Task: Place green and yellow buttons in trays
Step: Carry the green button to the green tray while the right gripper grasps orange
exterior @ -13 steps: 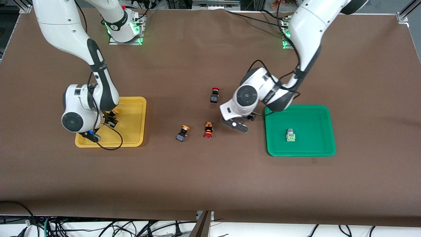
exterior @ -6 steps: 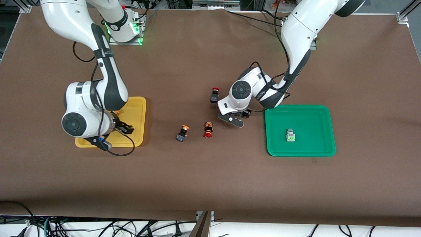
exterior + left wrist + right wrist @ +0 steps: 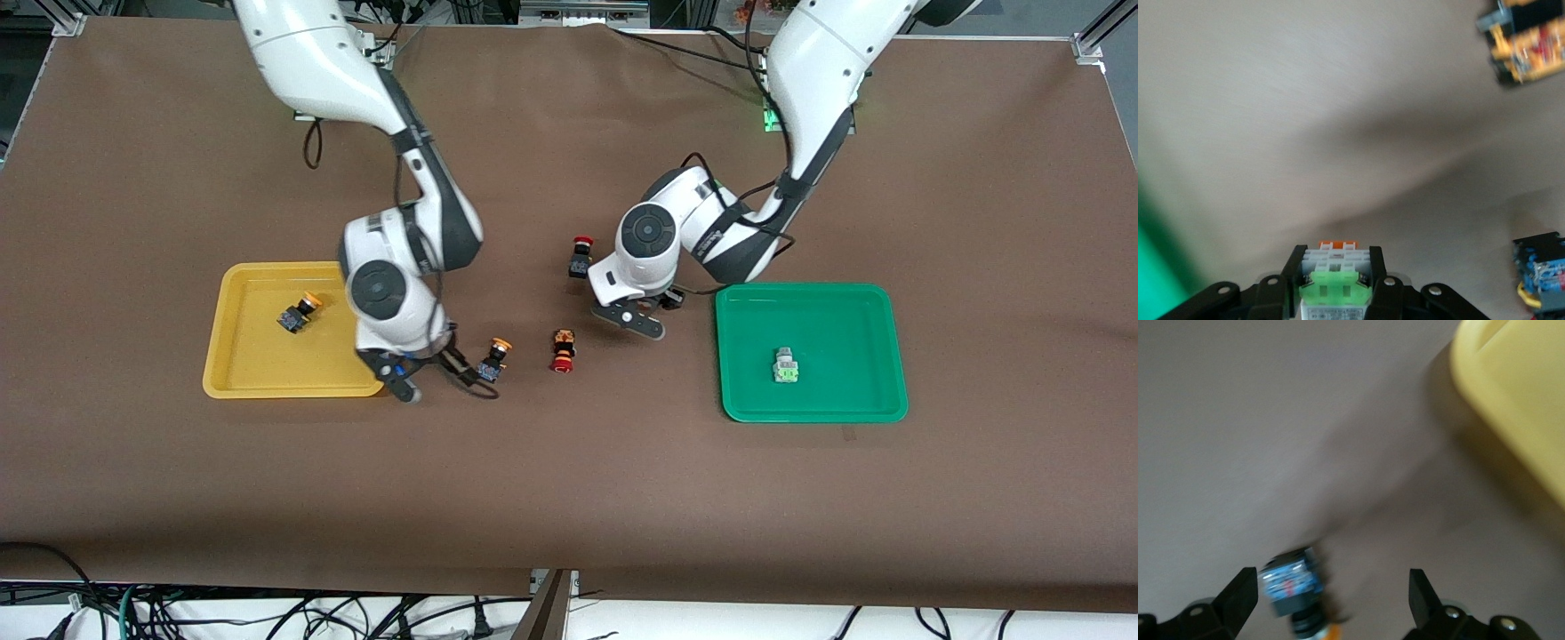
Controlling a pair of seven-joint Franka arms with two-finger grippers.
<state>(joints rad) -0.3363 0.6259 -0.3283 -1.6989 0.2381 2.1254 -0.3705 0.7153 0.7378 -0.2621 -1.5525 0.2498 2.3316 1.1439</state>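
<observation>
A yellow-capped button point(image 3: 296, 314) lies in the yellow tray point(image 3: 258, 378). A second yellow-capped button point(image 3: 492, 360) lies on the table between that tray and a red-capped switch. My right gripper point(image 3: 449, 366) is open and low beside it. In the right wrist view the button point(image 3: 1295, 587) sits between the open fingers, close to one fingertip point(image 3: 1238, 590). A green-marked button point(image 3: 785, 365) lies in the green tray point(image 3: 853, 404). My left gripper point(image 3: 658, 311) hovers beside that tray, shut on the other green-marked button point(image 3: 1335, 280).
Two red-capped switches lie mid-table, one point(image 3: 562, 349) near the left gripper and one point(image 3: 581, 256) nearer the camera. The orange-bodied one also shows in the left wrist view point(image 3: 1528, 43). The yellow tray's rim point(image 3: 1518, 407) is close to the right gripper.
My right gripper left a yellow-capped button in the yellow tray and swung out over the table to the second yellow-capped button. My left gripper shifted slightly, now holding the green-marked button.
</observation>
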